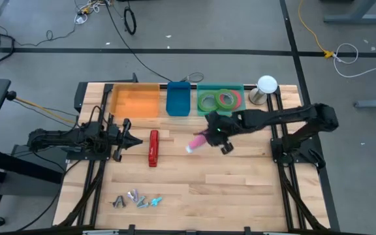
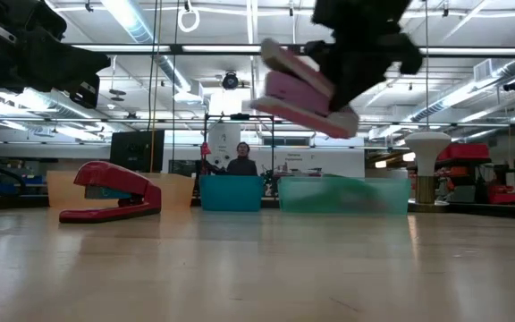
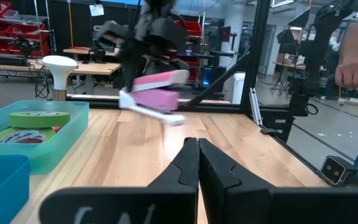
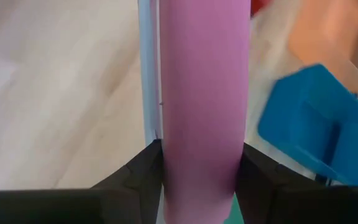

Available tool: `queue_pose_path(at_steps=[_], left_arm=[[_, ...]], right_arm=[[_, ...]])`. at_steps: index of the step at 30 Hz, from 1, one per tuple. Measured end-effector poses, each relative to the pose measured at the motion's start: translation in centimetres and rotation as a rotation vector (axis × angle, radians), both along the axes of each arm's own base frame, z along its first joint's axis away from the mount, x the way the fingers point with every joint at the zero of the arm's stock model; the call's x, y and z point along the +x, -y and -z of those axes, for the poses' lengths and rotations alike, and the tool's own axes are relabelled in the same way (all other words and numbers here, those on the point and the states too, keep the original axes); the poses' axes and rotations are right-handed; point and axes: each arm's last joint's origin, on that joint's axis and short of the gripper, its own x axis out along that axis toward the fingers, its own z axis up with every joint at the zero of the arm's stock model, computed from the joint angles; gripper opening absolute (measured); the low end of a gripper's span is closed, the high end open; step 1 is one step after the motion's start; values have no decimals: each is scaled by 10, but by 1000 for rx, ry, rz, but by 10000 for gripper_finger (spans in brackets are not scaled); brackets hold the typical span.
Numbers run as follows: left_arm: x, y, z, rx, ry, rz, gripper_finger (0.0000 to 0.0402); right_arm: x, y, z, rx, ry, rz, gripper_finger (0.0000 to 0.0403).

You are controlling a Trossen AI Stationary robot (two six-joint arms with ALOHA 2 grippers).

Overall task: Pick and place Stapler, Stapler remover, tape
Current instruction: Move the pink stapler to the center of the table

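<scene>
Risk lay in our right claw (image 1: 222, 138), gripping the pink stapler (image 1: 196, 143) aloft above the tabletop (image 1: 240, 189) near the blue bin (image 1: 178, 100), letting it slip.

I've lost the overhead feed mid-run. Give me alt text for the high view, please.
The right gripper holds a pink stapler in the air over the wooden table, near the green bin of tape rolls. The left gripper is shut beside a red stapler; orange and blue bins line the far edge.
</scene>
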Motion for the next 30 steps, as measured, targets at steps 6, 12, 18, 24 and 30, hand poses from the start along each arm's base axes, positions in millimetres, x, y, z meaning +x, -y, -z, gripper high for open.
queue_pose_path(at_steps=[6, 12, 18, 24, 30], left_arm=[[0, 0, 0, 0, 0, 0, 3], [0, 0, 0, 0, 0, 0, 3], [0, 0, 0, 0, 0, 0, 3], [0, 0, 0, 0, 1, 0, 3], [0, 0, 0, 0, 0, 0, 3]], right_arm=[[34, 34, 16, 39, -1, 146, 160], [55, 54, 30, 75, -20, 242, 160], [66, 62, 36, 118, 31, 237, 160], [67, 69, 37, 142, 54, 235, 160], [65, 80, 37, 172, 61, 276, 160]])
